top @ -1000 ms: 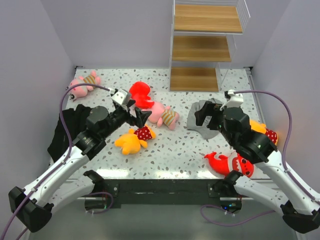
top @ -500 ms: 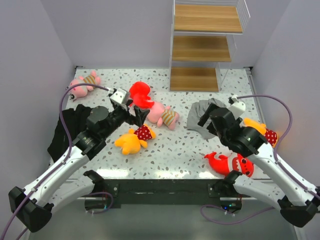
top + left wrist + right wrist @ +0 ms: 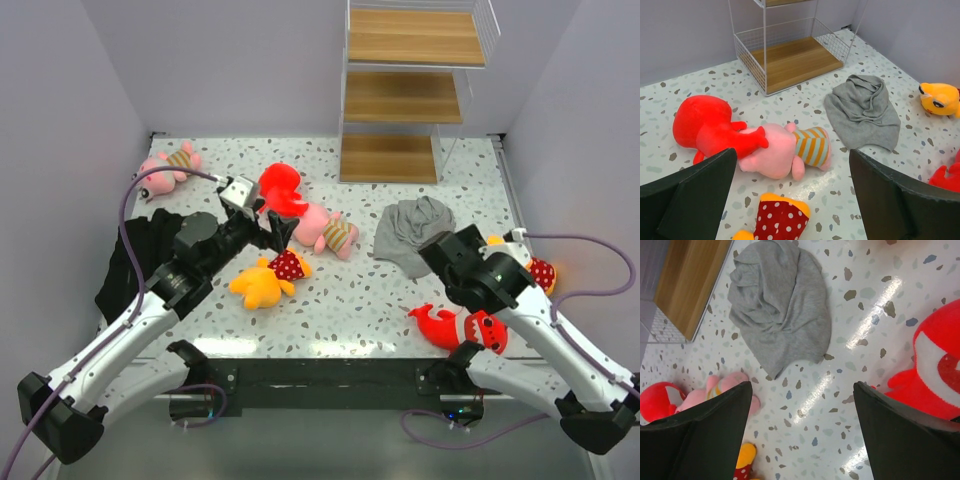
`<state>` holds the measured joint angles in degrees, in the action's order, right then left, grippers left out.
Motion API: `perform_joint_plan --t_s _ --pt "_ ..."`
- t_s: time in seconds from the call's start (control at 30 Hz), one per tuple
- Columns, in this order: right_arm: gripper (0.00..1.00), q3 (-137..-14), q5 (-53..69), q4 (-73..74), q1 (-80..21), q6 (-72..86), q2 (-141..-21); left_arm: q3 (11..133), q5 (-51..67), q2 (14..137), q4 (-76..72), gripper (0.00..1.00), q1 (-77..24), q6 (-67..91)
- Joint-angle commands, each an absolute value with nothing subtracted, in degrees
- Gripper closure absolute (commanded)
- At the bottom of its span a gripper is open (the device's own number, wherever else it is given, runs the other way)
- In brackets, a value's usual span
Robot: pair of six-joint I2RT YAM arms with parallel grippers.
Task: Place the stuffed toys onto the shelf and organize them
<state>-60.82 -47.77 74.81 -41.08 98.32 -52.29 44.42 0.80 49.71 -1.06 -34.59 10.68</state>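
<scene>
Top external view: a white speckled tabletop (image 3: 360,300) carries six small plush toys, scattered. A tall narrow shelf of three light-brown wooden boards in a thin white wire frame (image 3: 388,158) stands at the upper centre, and none of the toys is on it yet.

My left tool (image 3: 278,232), left of centre, is spread wide and holds nothing. It is aimed at a pink plush toy in an orange-striped shirt (image 3: 328,230), which lies touching a red plush toy (image 3: 280,188). Just below them is a yellow-orange plush toy with a red dotted top (image 3: 265,282). A second pink striped toy (image 3: 165,168) lies at the upper left.

In the right wrist view, my right tool (image 3: 802,385) is also wide apart and empty. It hovers over bare tabletop between a crumpled grey cloth (image 3: 782,305) at the top of that frame and a red-and-white plush toy (image 3: 940,365) at its right edge.

I judge this to be the approach to a first pick-up. My left tool should come down across the pink toy's striped middle, clear of the red toy touching it, so that only one lifts. Plush squashes, so I should close firmly. My right tool should shift toward the red-and-white toy and keep off the cloth. Matching toys would best share one board.
</scene>
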Motion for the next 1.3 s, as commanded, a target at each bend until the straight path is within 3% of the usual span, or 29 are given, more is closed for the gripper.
perform_joint_plan --t_s 0.0,0.1,0.17,0.47,0.63,0.7,0.77,0.83,1.27 --pt "0.14 -56.88 -50.55 68.34 -41.05 77.82 -49.23 47.02 -3.24 50.54 -1.50 0.01 -34.63 9.67" --pt "0.11 -52.57 -39.33 45.50 -41.13 50.76 -48.17 47.63 -6.41 51.77 -0.18 0.01 -34.72 9.93" --pt "0.11 -50.37 -27.45 33.38 -41.13 42.92 -48.25 47.64 -7.99 52.12 -0.17 0.01 -34.72 10.02" --pt "0.14 -55.63 -22.58 29.53 -41.13 37.70 -58.62 51.23 -16.43 60.99 6.85 0.04 -34.72 12.30" --pt "0.16 -55.63 -28.73 33.47 -41.13 48.23 -61.26 53.87 -15.04 66.09 8.61 0.09 -34.28 13.62" --pt "0.14 -56.25 -36.50 39.95 -41.13 62.68 -62.05 53.79 -13.72 66.18 8.70 0.09 -34.28 13.36" --pt "0.15 -59.22 -40.68 61.45 -41.04 87.73 -64.23 53.18 -12.13 65.92 8.26 0.09 -34.28 12.92" --pt "0.16 -61.95 -42.54 77.26 -40.96 98.04 -65.47 53.26 -11.69 65.92 8.35 0.09 -34.28 12.66" --pt "0.18 -49.14 -35.51 91.06 -40.69 119.00 -55.47 53.88 -13.71 66.72 10.11 0.09 -34.28 13.27"
